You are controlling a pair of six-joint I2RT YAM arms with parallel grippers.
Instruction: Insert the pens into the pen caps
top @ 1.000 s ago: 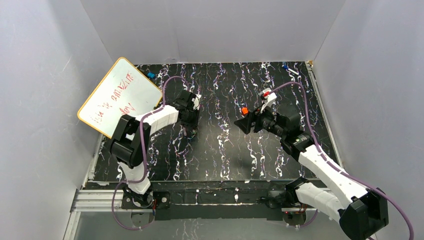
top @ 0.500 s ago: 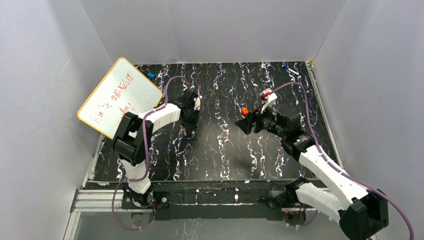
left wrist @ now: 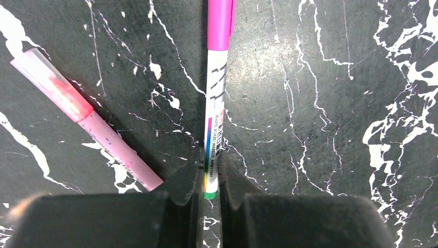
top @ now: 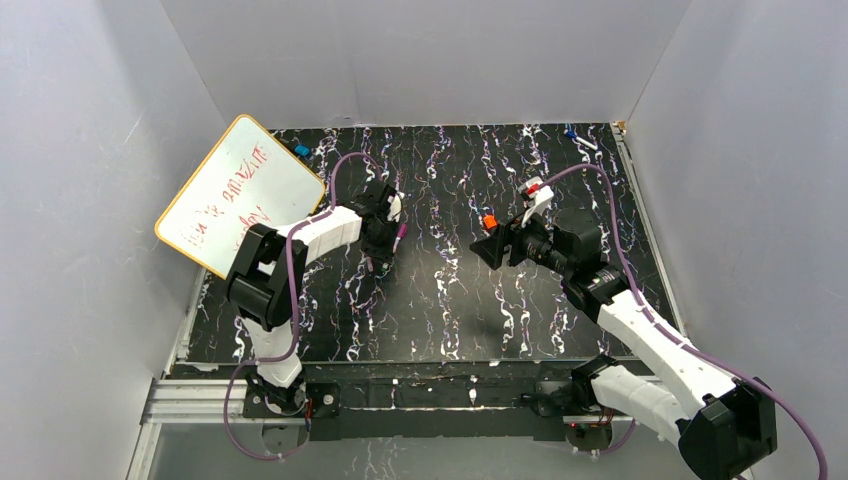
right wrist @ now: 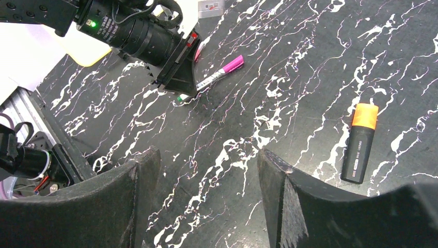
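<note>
My left gripper (left wrist: 210, 166) is shut on the green-tipped end of the whitish pen (left wrist: 216, 103), which carries a magenta cap (left wrist: 220, 23) at its far end. This pen (right wrist: 214, 77) lies low over the black table under the left gripper (top: 385, 238). The thin pink pen (left wrist: 98, 129) rests on the table just left of the jaws, apart from them. The thicker black pen with an orange end (right wrist: 360, 144) lies just behind the fingertips of my right gripper (right wrist: 206, 160). That gripper is open with nothing between its fingers, hovering mid-table (top: 490, 247).
A whiteboard (top: 240, 195) with red writing leans at the back left, with a small blue object (top: 302, 150) behind it. Another small blue and white item (top: 577, 137) lies at the back right corner. Grey walls close in three sides of the table.
The left jaws have closed the last bit onto the whitish pen, and its magenta cap now shows beside that gripper from above. The right arm has stayed still.
</note>
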